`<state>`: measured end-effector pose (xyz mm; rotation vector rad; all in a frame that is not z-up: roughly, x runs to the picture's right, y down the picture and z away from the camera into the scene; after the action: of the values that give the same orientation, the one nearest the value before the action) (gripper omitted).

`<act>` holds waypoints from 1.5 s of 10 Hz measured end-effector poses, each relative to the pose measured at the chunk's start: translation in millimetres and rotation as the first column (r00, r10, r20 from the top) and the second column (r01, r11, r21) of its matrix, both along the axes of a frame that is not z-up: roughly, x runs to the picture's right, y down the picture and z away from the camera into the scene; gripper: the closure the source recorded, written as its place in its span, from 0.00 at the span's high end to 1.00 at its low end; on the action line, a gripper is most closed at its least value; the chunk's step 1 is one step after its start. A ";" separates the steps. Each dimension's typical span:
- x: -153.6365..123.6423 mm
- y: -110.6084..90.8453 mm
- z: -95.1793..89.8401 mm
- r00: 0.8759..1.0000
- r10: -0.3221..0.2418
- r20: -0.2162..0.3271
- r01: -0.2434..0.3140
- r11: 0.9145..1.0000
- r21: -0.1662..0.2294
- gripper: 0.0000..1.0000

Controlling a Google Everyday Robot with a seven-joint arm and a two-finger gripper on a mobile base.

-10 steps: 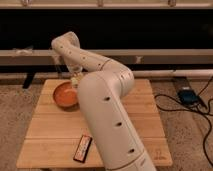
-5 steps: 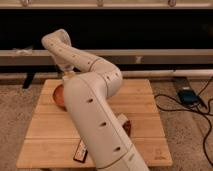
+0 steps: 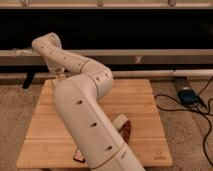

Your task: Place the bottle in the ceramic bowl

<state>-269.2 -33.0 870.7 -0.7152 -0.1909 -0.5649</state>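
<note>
Your claw (image 3: 58, 75) sits at about 10 o'clock over the far-left corner of the wooden surface (image 3: 145, 107). It is at the end of the forearm that drops down from the high white joint. Only a sliver of it shows behind the arm, so you cannot tell whether it is wide, narrow or holding anything.

The arm (image 3: 90, 120) fills the middle of your view. It rises from 6 o'clock, bends at the elbow near the centre, then reaches back towards 10 o'clock. It covers most of the left half of the surface, and the ceramic bowl is hidden from you.

The bottle (image 3: 123, 128), as far as you can make out, lies on its side on the surface at about 3 o'clock from the centre. It is just beside the arm's lower link, with its white end towards 11 o'clock and the reddish-brown label towards 5 o'clock. It is well apart from the claw.

At 7 o'clock, near the front edge, a small dark reddish object (image 3: 78, 156) peeks out from under the arm.

Off the surface at 2 o'clock, a black box (image 3: 187, 95) with cables lies on the carpet.
</note>
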 end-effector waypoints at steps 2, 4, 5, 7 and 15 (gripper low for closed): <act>-15.0 15.2 -4.9 1.000 0.001 0.027 0.000 1.000 -0.016 0.80; -4.0 33.1 -8.5 1.000 0.015 0.019 -0.014 0.999 -0.036 0.80; 4.6 41.0 -9.7 1.000 0.022 0.011 -0.022 0.999 -0.041 0.80; 28.3 54.4 -12.8 0.999 0.034 -0.019 -0.035 0.998 -0.045 0.80; 135.6 48.0 -57.7 0.989 0.109 -0.098 -0.101 0.991 0.086 0.80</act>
<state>-133.7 15.0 813.0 -0.6503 -0.1092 -0.4314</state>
